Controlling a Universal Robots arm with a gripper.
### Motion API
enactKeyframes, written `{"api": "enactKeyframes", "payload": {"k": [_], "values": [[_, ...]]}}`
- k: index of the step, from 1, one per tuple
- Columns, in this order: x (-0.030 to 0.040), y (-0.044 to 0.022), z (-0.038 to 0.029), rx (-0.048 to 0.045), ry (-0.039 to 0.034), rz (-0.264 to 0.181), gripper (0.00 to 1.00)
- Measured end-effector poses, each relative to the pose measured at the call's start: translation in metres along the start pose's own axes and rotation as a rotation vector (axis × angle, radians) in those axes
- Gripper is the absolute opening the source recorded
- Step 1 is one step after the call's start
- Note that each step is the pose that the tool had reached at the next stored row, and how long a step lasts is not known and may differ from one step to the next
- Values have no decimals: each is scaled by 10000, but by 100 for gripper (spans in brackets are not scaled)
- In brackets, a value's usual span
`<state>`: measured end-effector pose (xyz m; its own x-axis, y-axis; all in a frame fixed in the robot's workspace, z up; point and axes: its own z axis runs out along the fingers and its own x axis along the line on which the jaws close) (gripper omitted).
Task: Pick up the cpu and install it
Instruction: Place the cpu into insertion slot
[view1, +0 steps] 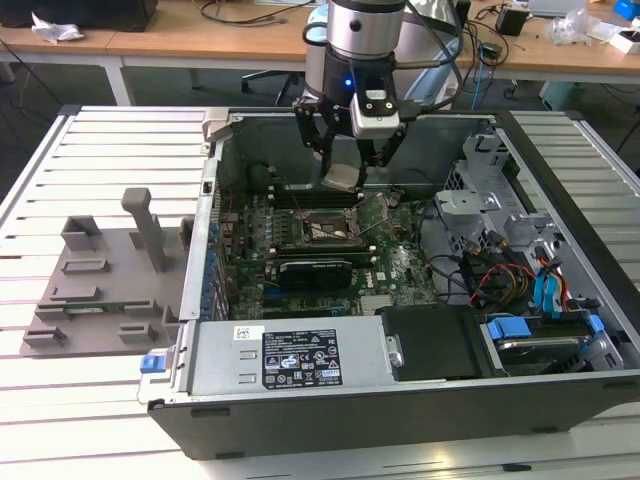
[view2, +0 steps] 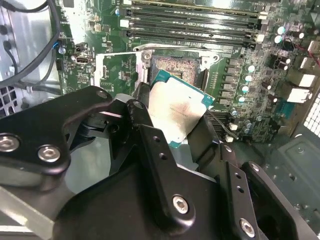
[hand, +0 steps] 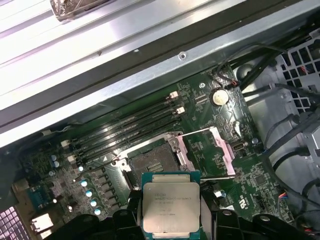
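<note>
Slatted worktop (view1: 110, 140) carrying an open computer case (view1: 215, 355) | jaws are pinching the cpu (view1: 341, 178) by two edges, hanging above the bare socket (view1: 322, 228) | risk: a skewed descent may be bending socket pins.

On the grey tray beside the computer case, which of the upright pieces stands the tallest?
The slim post with the wider head, near the tray's edge toward the case. The other pieces are low, squat blocks.

one cpu (hand: 171, 207), one case (view1: 400, 425), one tray (view1: 90, 300) (grey, with posts)
</note>
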<state>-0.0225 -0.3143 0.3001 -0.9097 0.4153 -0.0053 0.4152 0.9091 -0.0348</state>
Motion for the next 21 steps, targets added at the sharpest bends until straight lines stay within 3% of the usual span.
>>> {"api": "enactKeyframes", "payload": {"k": [21], "values": [[0,0,10,13,68,2018,55]]}}
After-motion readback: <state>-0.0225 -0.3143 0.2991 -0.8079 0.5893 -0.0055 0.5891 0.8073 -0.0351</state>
